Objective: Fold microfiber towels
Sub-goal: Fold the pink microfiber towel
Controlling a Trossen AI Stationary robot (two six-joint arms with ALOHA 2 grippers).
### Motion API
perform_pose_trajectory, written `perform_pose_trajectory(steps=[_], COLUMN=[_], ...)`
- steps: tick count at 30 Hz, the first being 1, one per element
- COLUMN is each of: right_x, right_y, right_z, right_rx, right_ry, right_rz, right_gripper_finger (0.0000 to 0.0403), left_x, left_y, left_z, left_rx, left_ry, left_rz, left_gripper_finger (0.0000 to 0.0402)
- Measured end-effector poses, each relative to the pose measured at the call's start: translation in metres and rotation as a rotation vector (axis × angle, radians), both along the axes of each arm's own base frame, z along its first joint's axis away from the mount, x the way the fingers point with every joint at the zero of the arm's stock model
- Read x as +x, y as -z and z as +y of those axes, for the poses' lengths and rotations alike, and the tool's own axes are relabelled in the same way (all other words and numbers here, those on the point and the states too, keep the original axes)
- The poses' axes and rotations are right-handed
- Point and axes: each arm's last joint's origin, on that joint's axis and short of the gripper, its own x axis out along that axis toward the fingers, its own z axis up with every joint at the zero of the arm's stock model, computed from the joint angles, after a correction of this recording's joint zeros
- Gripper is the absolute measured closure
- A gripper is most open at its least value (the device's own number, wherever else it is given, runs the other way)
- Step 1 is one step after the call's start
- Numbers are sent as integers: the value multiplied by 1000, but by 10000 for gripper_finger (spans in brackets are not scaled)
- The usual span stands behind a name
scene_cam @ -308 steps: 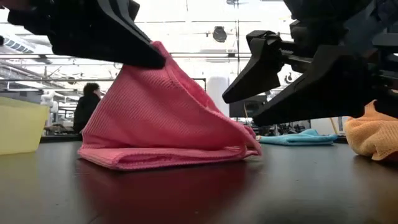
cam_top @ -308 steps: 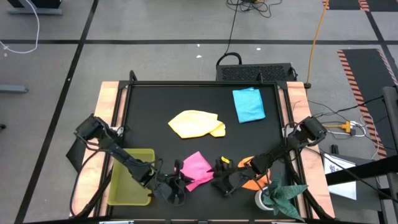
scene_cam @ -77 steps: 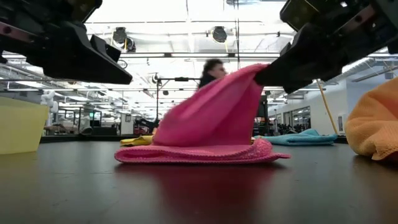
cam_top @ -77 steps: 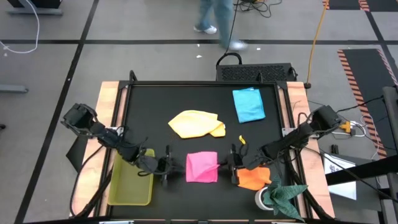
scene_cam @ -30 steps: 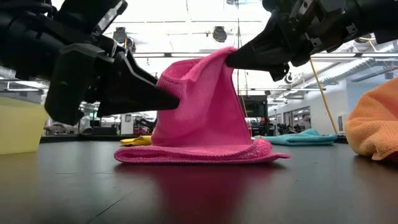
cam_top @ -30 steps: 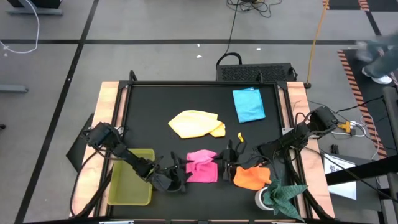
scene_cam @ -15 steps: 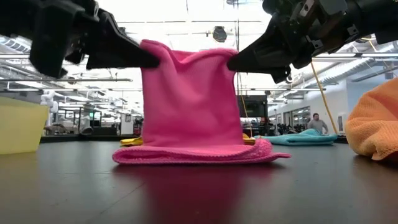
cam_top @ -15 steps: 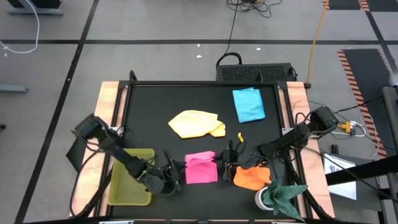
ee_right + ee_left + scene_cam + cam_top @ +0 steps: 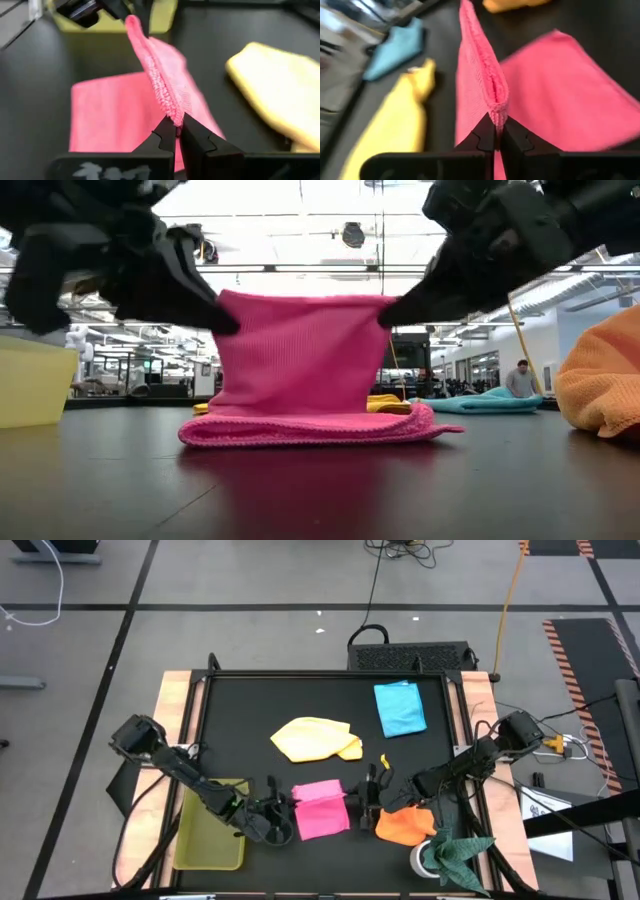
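Observation:
The pink towel point(image 9: 320, 810) lies at the table's near middle. Its upper part point(image 9: 300, 350) is raised as an upright sheet and its lower part point(image 9: 320, 426) lies flat on the table. My left gripper point(image 9: 285, 804) is shut on the raised edge's left corner. My right gripper point(image 9: 357, 798) is shut on its right corner. The yellow towel point(image 9: 316, 738) lies crumpled at the table's middle. The light blue towel point(image 9: 400, 708) lies flat at the far right. The orange towel point(image 9: 405, 826) lies bunched at the near right. My left gripper pinches the raised top edge's left corner point(image 9: 497, 111) between its two fingertips, coming level from the table's left. The edge runs taut away from the fingers. My right gripper pinches the same edge's right corner point(image 9: 174, 116) between its two fingertips, coming level from the table's right. The sheet hangs upright between the two holds, with its lower part on the table.
A translucent yellow-green tray point(image 9: 210, 825) stands at the near left, under my left arm. A dark green potted plant sits at the near right corner. The orange towel lies just under my right arm. A person point(image 9: 520, 378) stands far off in the room.
My left gripper has taken hold of the pink towel's raised left corner and drawn it toward the table's left. The raised part, a peak hanging from my right gripper before, is now spread into a flat upright sheet with a taut top edge, slightly lower.

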Motion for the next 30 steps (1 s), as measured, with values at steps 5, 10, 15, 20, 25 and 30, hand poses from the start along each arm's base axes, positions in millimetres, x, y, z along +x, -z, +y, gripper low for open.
perform_pose_trajectory(steps=[5,10,15,20,25,30], right_x=[2,6,7,8,8,7], right_y=[7,24,32,30,30,31], right_z=[5,9,10,12,13,13], right_rx=[65,89,84,112,123,108], right_ry=[-122,-177,-178,-224,-259,-284], right_rz=[29,54,70,61,69,77], right_gripper_finger=[399,399,399,398,398,390], left_x=[2,0,-3,-4,-3,-4], left_y=[15,18,16,17,16,16], left_z=[-8,-14,-20,-21,-23,-24], left_rx=[-59,-70,-102,-160,-198,-230], left_ry=[91,126,209,225,229,272], left_rz=[51,67,87,104,93,114], left_gripper_finger=[396,383,390,390,364,339])
